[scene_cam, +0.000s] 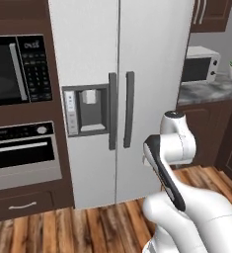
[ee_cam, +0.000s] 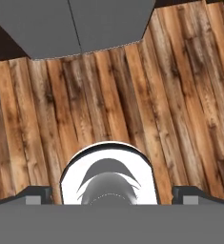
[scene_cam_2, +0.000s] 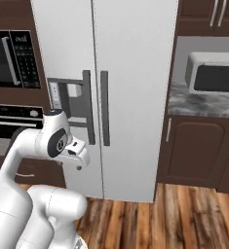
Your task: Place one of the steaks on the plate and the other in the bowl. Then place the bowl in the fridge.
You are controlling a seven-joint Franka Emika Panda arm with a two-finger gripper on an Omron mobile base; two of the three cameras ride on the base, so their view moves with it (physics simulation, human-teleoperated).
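Both fridge (scene_cam: 120,74) doors beyond gripper (ee_cam: 111,195).

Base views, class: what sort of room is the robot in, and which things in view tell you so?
A home kitchen, most likely. A tall two-door fridge with both doors shut stands ahead, a built-in microwave and oven sit left of it, and a small white microwave rests on a stone counter.
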